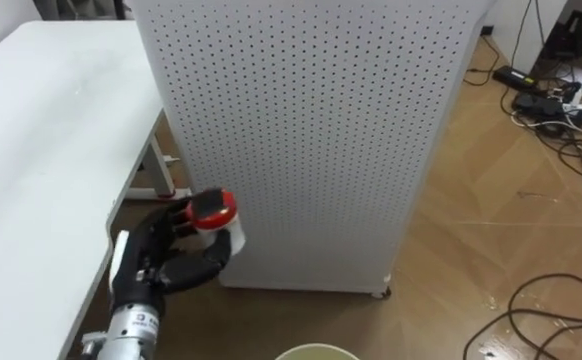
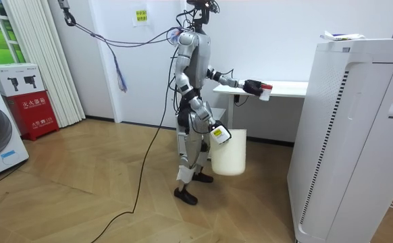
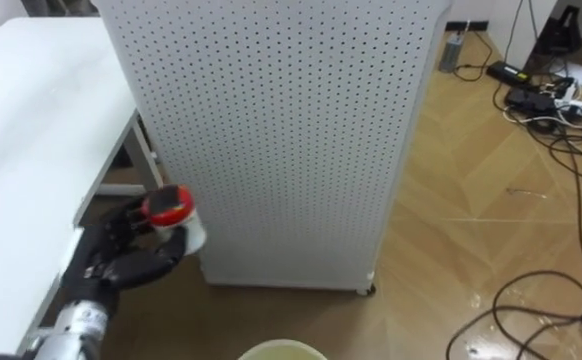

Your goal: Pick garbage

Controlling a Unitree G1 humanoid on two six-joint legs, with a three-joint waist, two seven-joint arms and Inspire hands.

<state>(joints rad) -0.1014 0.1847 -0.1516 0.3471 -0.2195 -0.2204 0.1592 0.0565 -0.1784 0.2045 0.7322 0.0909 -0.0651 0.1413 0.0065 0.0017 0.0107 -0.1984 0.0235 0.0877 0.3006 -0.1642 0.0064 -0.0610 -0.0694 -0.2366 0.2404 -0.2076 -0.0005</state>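
Observation:
My left hand (image 1: pixel 176 255) is shut on a small white cup with a red lid (image 1: pixel 214 215). It holds the cup in the air beside the white table's edge, in front of the perforated cabinet. In the room view the left hand (image 2: pixel 252 86) reaches forward at chest height with the cup (image 2: pixel 265 90). My right hand (image 2: pixel 221 134) hangs at hip height against a cream bucket (image 2: pixel 229 156), which is off the floor. The bucket's rim (image 1: pixel 316 352) peeks in at the bottom of the left eye view.
A white table (image 1: pixel 41 150) runs along my left. A tall white perforated cabinet (image 1: pixel 301 130) stands straight ahead on the wooden floor. Cables and a power strip (image 1: pixel 556 100) lie on the floor at the right. I stand beside the table, facing the cabinet.

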